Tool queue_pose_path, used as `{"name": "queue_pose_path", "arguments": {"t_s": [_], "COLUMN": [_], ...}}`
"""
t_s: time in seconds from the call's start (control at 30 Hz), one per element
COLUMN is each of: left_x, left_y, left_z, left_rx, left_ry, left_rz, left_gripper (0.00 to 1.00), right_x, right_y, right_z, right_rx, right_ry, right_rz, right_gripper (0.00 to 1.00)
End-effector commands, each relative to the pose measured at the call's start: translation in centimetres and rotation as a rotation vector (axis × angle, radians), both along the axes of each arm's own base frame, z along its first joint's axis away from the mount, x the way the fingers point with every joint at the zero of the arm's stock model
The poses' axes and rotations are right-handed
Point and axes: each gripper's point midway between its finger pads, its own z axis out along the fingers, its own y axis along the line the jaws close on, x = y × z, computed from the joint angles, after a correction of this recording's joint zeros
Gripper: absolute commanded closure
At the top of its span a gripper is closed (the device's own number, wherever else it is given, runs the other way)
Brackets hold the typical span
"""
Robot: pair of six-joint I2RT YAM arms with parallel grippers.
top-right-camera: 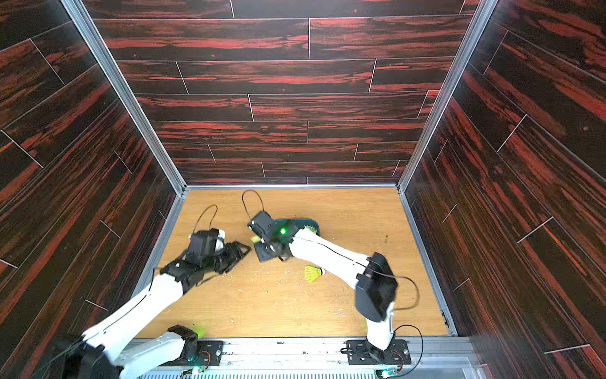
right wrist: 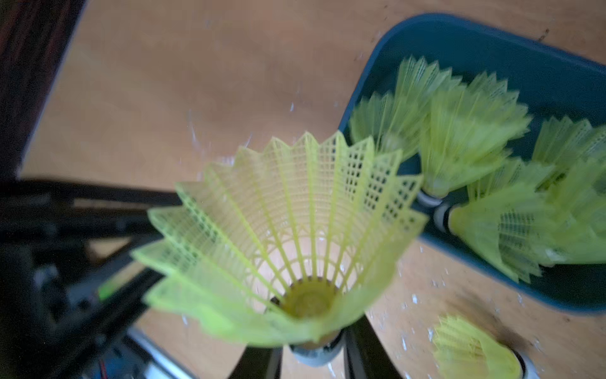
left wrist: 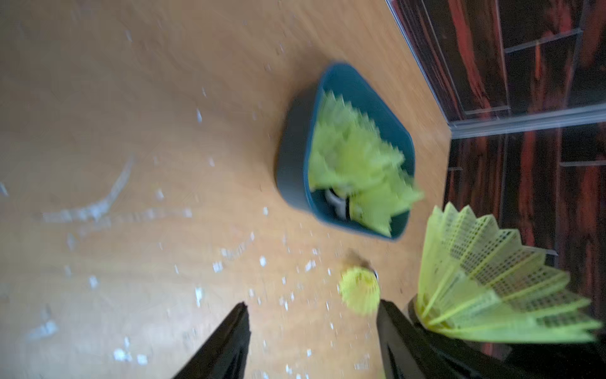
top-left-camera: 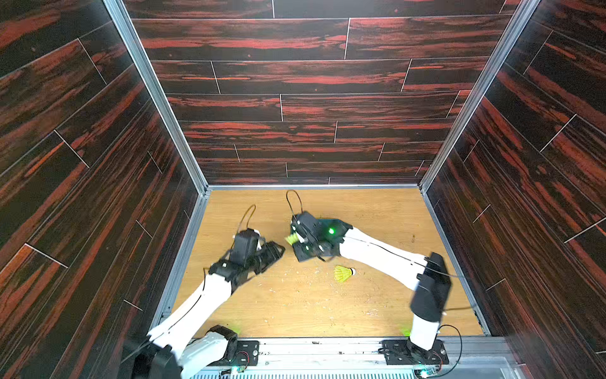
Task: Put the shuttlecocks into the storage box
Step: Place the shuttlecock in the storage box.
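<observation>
My right gripper is shut on the white cork of a neon yellow-green shuttlecock, whose skirt fans out toward the camera; in a top view this shuttlecock pokes out left of the right wrist. The teal storage box lies just beyond it with several shuttlecocks inside, and the right arm hides most of the storage box from above. One loose shuttlecock lies on the wooden table in front of the box. My left gripper is open and empty, close to the left of the held shuttlecock.
White flecks are scattered over the wooden table. Dark red-streaked walls with aluminium rails close in the back and both sides. The two grippers are close together at mid table.
</observation>
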Motion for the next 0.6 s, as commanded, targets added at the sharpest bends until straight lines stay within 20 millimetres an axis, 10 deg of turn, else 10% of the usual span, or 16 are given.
{"name": "queue_pose_path", "arguments": {"t_s": [0.0,0.57], "left_x": [2.3,7.9], "left_y": [0.4,-1.2], "left_z": [0.3,0.9], "left_rx": [0.011,-0.011], "left_ry": [-0.021,-0.080], "left_rz": [-0.018,-0.239], "left_gripper": [0.35,0.37], "right_x": [1.1,8.2], "right_y": [-0.2,0.2], "right_z": [-1.3,-4.4], "right_rx": [-0.027,-0.106], "right_ry": [0.073,0.099], "right_rz": [-0.071,-0.249], "right_gripper": [0.72,0.72]}}
